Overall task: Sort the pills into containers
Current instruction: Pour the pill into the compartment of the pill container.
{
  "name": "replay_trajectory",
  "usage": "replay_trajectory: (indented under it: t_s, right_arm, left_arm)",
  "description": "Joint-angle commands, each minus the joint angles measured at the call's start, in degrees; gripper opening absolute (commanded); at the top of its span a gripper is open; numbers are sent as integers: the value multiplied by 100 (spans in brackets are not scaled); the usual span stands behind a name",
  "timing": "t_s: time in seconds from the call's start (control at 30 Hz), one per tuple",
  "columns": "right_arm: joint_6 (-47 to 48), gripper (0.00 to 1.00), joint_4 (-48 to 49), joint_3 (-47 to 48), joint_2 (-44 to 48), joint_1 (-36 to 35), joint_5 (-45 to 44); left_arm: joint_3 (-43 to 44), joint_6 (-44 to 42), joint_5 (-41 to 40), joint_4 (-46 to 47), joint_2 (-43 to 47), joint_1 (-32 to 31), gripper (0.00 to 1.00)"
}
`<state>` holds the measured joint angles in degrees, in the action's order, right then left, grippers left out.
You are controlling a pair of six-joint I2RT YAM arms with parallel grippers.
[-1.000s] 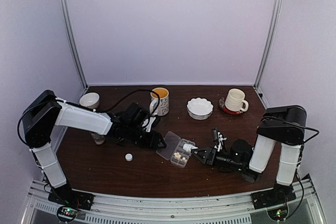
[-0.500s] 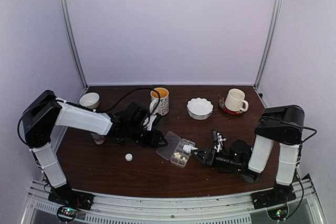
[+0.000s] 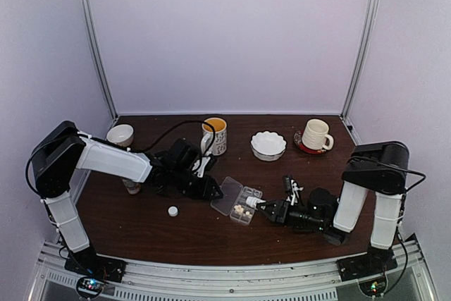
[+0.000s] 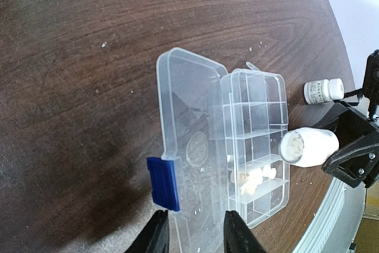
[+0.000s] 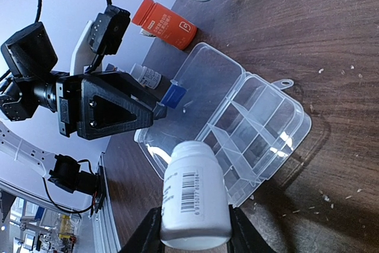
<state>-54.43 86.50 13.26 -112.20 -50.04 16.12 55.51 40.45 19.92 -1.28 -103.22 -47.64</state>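
The pouring step is under way. The right gripper (image 5: 194,228) is squeezing a white bottle (image 5: 195,194) between its fingers and is tipping it on its side, with the open mouth pointing at the organizer box (image 4: 254,76) lying at the centre of the table (image 3: 141,223). A small heap of whitish pills (image 4: 254,179) is sitting in one compartment toward the lower part of the box in the left wrist view. More seem to be showing in the bottle's mouth just to the right of it.

The left gripper (image 4: 195,230) is reaching in from the bottom edge of that view. Its fingers are straddling the near edge of the flat-open lid (image 4: 189,117), just right of the blue latch (image 4: 163,183). Whether they are actually pinching the lid or only bracketing it, I cannot tell.

The next move is probably calling for a gentle extra tilt or shake with the mouth held over a single compartment, so pellets are not spilling across the dividers or onto the wood, while the left side is steadying the light box.

Against the picture from a second ago, the bottle is still sitting at the box's right rim, while the box itself is looking unmoved
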Motion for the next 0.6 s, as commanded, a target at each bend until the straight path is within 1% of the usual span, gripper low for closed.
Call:
replay_trajectory:
  t_s: [0.0, 0.03, 0.3, 0.33, 0.57]
  right_arm:
    - [-88, 0, -161, 54, 181, 30, -128]
    - [-113, 0, -174, 58, 209, 30, -128]
    - [-240, 0, -393, 146, 335, 30, -103]
    - [-248, 0, -448, 150, 365, 30, -105]
    - [-277, 0, -782, 142, 686, 21, -123]
  left_arm:
    - [-68, -51, -28, 165, -67, -18, 30]
    - [-62, -58, -28, 18, -74, -18, 28]
    - [-22, -124, -71, -110, -71, -18, 26]
    - [-18, -138, -82, -125, -59, -18, 24]
    - [4, -186, -136, -229, -31, -18, 23]
